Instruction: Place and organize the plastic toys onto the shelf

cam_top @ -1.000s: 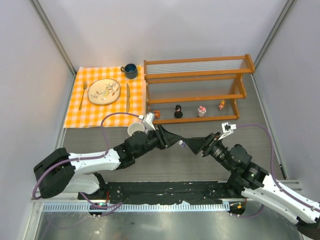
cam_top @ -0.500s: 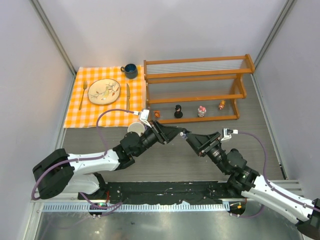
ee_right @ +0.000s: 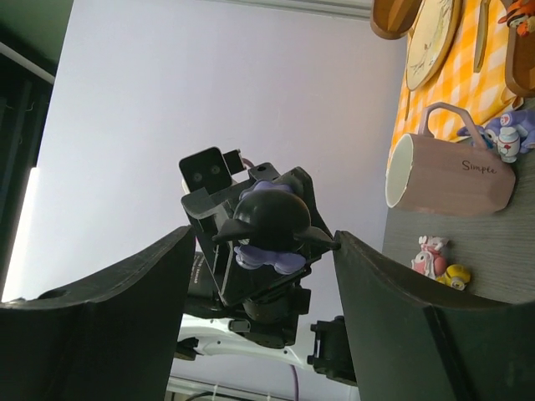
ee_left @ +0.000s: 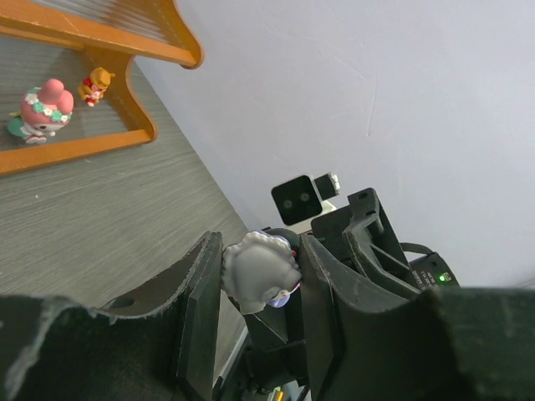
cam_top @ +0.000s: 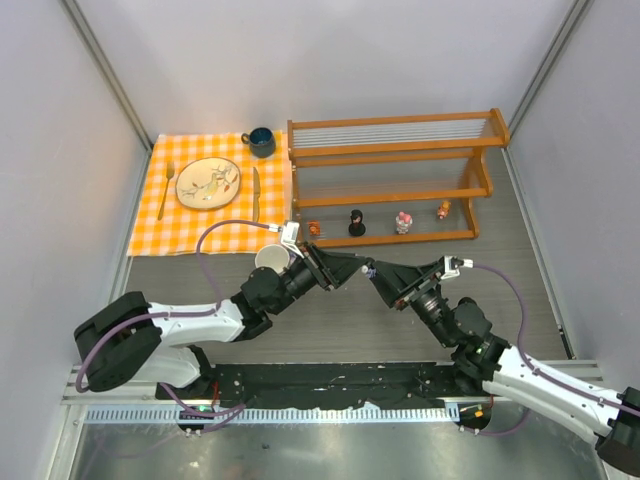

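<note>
The open right end effector (cam_top: 385, 278) had moved up to the small black-and-purple plastic figurine (ee_right: 269, 221) gripped by the left end effector (ee_left: 255, 276); a handover looked imminent.

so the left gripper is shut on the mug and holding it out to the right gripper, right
Not the mug: the left gripper is shut on a black and purple toy, holding it out to the right gripper. The mug stands on the table, as the right wrist view shows.
</note>
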Controlling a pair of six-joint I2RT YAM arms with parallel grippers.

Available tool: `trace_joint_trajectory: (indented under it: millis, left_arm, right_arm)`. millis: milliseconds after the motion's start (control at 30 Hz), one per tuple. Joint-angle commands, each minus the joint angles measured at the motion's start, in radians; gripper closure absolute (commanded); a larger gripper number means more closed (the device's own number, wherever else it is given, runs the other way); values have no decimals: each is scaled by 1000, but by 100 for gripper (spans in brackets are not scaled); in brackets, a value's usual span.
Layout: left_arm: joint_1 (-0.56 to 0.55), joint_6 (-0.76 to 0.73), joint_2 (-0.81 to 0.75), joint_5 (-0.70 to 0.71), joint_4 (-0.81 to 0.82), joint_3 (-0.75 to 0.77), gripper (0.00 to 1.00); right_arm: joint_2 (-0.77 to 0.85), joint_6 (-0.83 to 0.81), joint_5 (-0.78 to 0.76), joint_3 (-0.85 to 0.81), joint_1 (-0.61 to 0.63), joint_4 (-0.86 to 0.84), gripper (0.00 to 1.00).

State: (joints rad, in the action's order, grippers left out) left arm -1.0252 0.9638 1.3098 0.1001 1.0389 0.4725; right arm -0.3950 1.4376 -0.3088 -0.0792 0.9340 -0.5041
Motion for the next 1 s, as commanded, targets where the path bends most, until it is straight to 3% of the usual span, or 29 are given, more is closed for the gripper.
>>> trace_joint_trajectory:
  millis: [0,200,333,433,467,600,633,967]
  left_arm:
    - [-3,-14,22,-17,113,-8,100]
    - [-4,-10,39,-31,131,0,100]
    - [-4,-10,36,-28,139,-8,100]
    - [-4,-11,35,-23,144,-15,100]
    - [-4,-11,36,-22,142,-17,100]
    - [-4,-16,37,-10,144,-21,100]
    - [-4,-17,36,-8,144,-21,100]
    - [-26,-46,29,52,122,-18,100]
  right_arm:
    - [-37,32,13,-2,3,-132,28]
    - [-88,43,20,15,2,-197,39]
    - [-90,56,16,30,3,-214,63]
    - [-77,63,13,39,2,-212,69]
    - [-71,64,13,39,2,-209,69]
    - [-44,58,10,32,2,-166,45]
    - [-39,58,10,33,3,-163,43]
    - [-25,50,7,29,3,-148,41]
